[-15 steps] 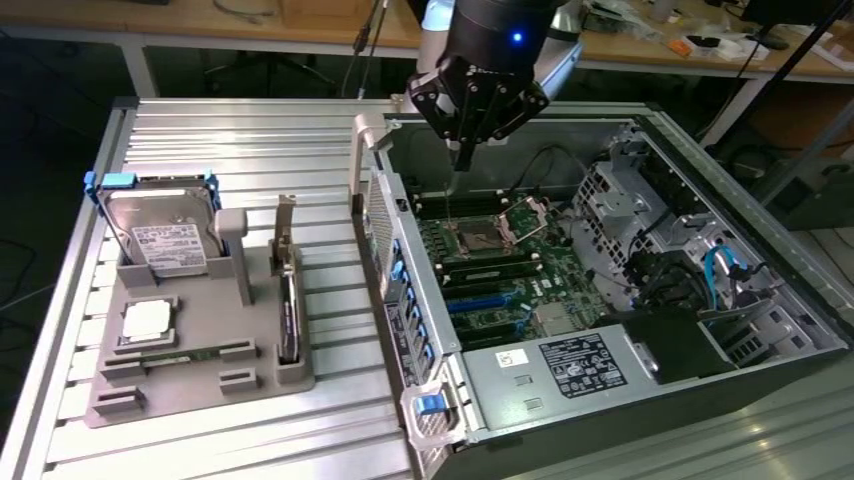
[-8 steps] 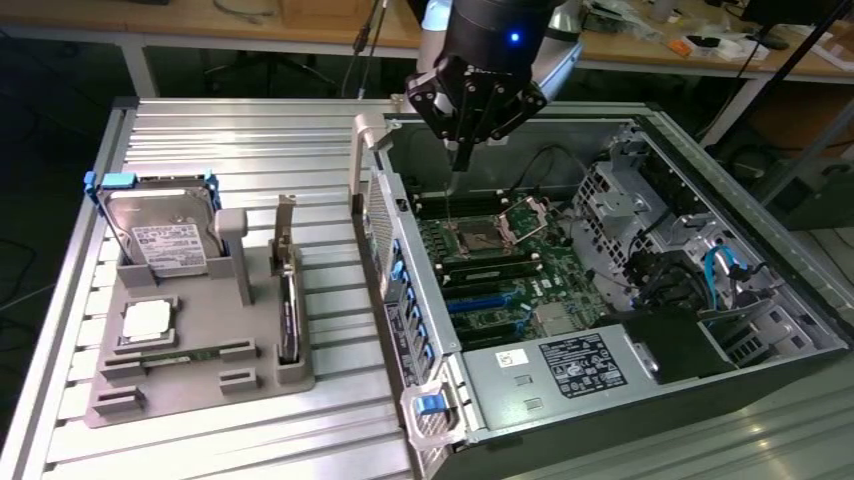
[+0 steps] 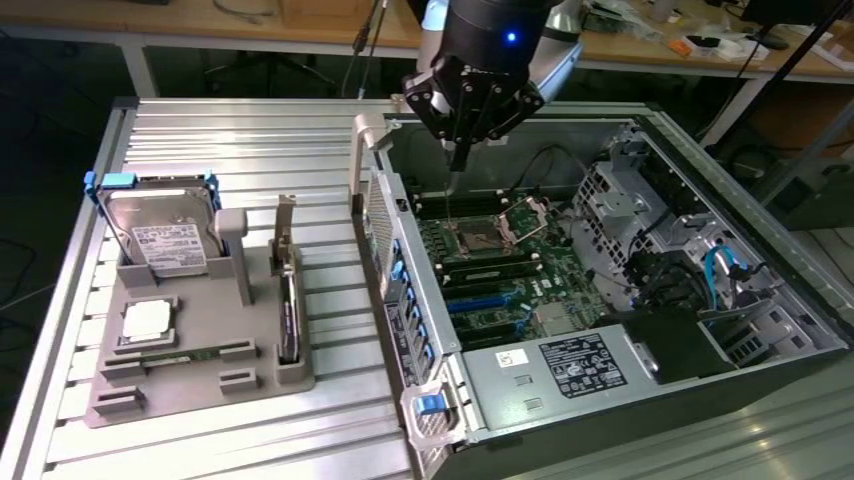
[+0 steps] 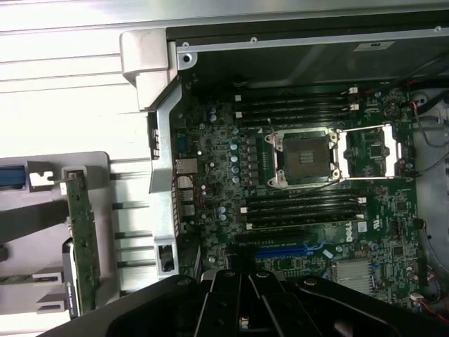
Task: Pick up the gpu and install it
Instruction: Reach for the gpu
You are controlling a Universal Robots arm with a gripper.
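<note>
Staging: a grey moulded fixture tray (image 3: pixel 187 385) on the ribbed aluminium worktop (image 3: pixel 227 140) keeps each component in its own seat. The gpu (image 3: pixel 284 290), a thin green circuit card with a narrow silver-beige metal bracket, stands on edge in a slot along the tray side nearest the case; this posture appears meant to leave its upper edge free for a pinch from above. A silver hard drive with a white label (image 3: pixel 160 240) leans in a blue-trimmed cradle at 10 o'clock from the card; a small square silver chip (image 3: pixel 147 320) lies flat at 9 o'clock.

The silver-and-black open-sided computer case (image 3: pixel 378 225) lies on its side, so the green motherboard (image 3: pixel 554 265) faces upward.

The black end effector (image 3: pixel 458 160), fingers pressed together and holding nothing, hangs above the motherboard; in the exterior view the gpu sits well apart at about 7 to 8 o'clock from it, outside the case wall.
</note>
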